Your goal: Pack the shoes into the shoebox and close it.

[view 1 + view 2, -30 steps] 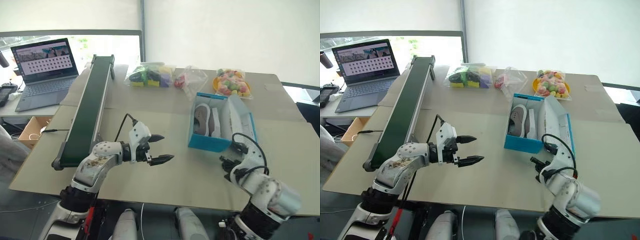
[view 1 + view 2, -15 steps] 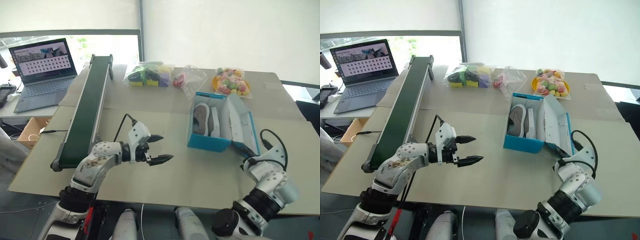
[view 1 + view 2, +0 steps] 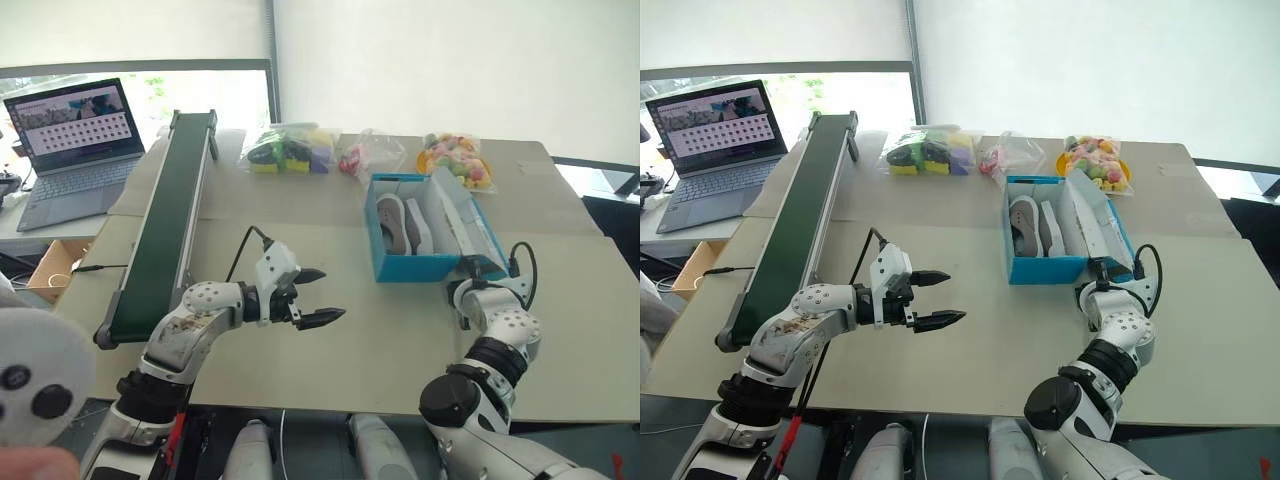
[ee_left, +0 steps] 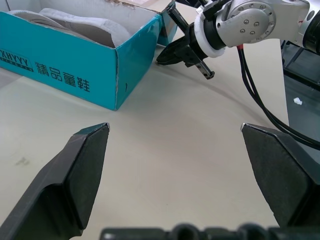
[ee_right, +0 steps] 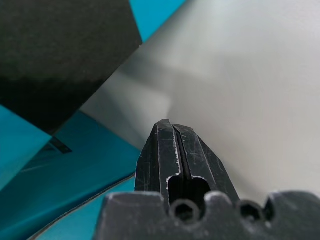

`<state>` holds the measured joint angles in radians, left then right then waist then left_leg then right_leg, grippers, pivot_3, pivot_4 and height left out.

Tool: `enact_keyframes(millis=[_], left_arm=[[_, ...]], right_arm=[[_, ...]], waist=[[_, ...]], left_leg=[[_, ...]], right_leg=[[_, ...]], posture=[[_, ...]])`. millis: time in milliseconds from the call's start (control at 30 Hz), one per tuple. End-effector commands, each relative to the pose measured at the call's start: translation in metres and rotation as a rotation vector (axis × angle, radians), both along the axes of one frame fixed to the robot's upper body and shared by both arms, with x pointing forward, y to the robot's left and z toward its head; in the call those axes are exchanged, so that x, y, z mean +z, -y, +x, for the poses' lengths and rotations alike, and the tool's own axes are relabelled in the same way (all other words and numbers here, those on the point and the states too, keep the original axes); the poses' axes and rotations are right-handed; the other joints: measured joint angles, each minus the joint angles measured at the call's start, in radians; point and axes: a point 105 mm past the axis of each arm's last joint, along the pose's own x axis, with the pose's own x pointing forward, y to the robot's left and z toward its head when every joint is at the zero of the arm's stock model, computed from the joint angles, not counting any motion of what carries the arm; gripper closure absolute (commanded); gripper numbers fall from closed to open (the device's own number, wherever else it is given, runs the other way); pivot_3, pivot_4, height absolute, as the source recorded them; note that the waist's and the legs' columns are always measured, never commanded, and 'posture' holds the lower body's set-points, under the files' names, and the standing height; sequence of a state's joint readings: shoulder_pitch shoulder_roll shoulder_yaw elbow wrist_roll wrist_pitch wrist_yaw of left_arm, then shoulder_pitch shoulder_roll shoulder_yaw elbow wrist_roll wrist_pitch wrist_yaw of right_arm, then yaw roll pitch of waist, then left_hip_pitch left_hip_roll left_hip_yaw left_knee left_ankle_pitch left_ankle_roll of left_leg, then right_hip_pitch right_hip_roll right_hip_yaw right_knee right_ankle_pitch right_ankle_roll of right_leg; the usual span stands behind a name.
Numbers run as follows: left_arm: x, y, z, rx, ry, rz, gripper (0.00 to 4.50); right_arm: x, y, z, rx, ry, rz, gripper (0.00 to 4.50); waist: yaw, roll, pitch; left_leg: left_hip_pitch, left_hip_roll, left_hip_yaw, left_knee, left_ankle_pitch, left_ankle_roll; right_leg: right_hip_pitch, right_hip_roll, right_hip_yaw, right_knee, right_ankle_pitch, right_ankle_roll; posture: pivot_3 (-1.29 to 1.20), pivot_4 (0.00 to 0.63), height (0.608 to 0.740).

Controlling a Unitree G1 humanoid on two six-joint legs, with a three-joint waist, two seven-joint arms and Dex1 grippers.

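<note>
Since both shoes [image 3: 1032, 224] already lie side by side inside, what remains of the job, as I judge it, is closing the box. On the table [image 3: 970, 360], the conveyor [image 3: 790, 230] runs along the left, from about 7 o'clock up to 11, well clear of the work. The box [image 3: 1045, 268] sits right of centre, near 2 o'clock, its lid [image 3: 1095, 220] standing half raised on the right side, tilted outward. That tilt seems to explain the right arm's place: the right gripper [image 4: 181, 51], pinched tight and empty, sits low at the box's near right corner, under the lid's edge, likely so it can push the flap up and over. The left gripper [image 3: 936, 299], spread wide and holding nothing, hovers over bare table at about 8 o'clock from the box, apparently parked out of the way. Bags [image 3: 930, 150] of colourful items lie along the far edge around 12 o'clock.
</note>
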<state>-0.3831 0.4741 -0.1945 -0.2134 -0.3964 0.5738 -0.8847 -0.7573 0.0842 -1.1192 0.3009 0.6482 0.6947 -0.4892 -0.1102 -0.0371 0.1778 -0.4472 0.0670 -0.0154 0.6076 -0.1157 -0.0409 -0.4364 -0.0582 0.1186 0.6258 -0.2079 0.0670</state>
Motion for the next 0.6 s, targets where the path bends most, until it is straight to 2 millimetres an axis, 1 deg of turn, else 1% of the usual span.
enact_keyframes(millis=[33, 133, 233, 300, 367, 467, 567, 600], left_arm=[[0.015, 0.001, -0.003, -0.022, 0.049, -0.013, 0.00], [0.016, 0.000, -0.002, -0.022, 0.052, -0.008, 0.00], [0.016, -0.001, -0.001, -0.019, 0.058, -0.003, 0.00], [0.016, -0.002, 0.000, -0.017, 0.061, 0.000, 0.00], [0.017, -0.003, 0.000, -0.015, 0.062, 0.001, 0.00], [0.016, -0.002, -0.001, -0.015, 0.060, 0.000, 0.00], [0.016, -0.001, -0.001, -0.017, 0.059, -0.002, 0.00], [0.016, -0.001, -0.001, -0.017, 0.059, -0.001, 0.00]], right_arm=[[0.005, 0.001, 0.016, -0.133, 0.115, 0.097, 4.49], [0.006, 0.002, 0.024, -0.170, 0.173, 0.117, 4.49], [0.003, 0.005, 0.023, -0.194, 0.167, 0.104, 4.49], [0.009, 0.006, 0.023, -0.201, 0.197, 0.088, 4.49], [0.014, 0.010, 0.021, -0.220, 0.217, 0.065, 4.49], [0.007, 0.020, 0.017, -0.269, 0.199, 0.064, 4.49], [0.001, 0.023, 0.019, -0.277, 0.191, 0.069, 4.49], [0.003, 0.021, 0.024, -0.265, 0.192, 0.064, 4.49]], waist=[[-0.007, 0.000, 0.000], [-0.018, 0.000, 0.000], [-0.029, 0.000, 0.000], [-0.037, 0.000, 0.000], [-0.041, 0.001, 0.001], [-0.040, 0.001, 0.001], [-0.039, 0.001, 0.001], [-0.039, 0.001, 0.001]], left_leg=[[0.000, 0.000, 0.000, 0.000, 0.000, 0.000], [0.001, 0.000, 0.000, 0.001, 0.000, 0.000], [0.003, 0.000, -0.003, 0.000, 0.000, 0.000], [0.006, 0.000, -0.006, 0.000, 0.000, -0.001], [0.004, 0.000, -0.008, -0.002, 0.000, 0.000], [0.003, 0.000, -0.008, -0.002, 0.000, 0.000], [0.002, 0.000, -0.009, -0.002, 0.000, 0.000], [0.002, 0.000, -0.009, -0.002, 0.000, 0.000]], right_leg=[[0.000, 0.000, 0.000, 0.000, 0.000, 0.000], [0.002, 0.000, 0.000, -0.001, 0.000, 0.000], [0.005, 0.000, -0.001, -0.003, 0.000, 0.000], [0.011, 0.001, -0.003, -0.008, 0.000, 0.000], [0.012, 0.001, -0.005, -0.014, 0.001, 0.000], [0.012, 0.000, -0.006, -0.014, 0.001, 0.000], [0.013, 0.000, -0.007, -0.014, 0.001, 0.000], [0.013, 0.000, -0.007, -0.014, 0.001, 0.000]], posture=[[0.00, 0.150, 0.709], [0.00, 0.150, 0.709], [0.00, 0.150, 0.709], [0.00, 0.150, 0.709], [0.00, 0.150, 0.709], [0.00, 0.150, 0.709], [0.00, 0.150, 0.709], [0.00, 0.150, 0.709]])
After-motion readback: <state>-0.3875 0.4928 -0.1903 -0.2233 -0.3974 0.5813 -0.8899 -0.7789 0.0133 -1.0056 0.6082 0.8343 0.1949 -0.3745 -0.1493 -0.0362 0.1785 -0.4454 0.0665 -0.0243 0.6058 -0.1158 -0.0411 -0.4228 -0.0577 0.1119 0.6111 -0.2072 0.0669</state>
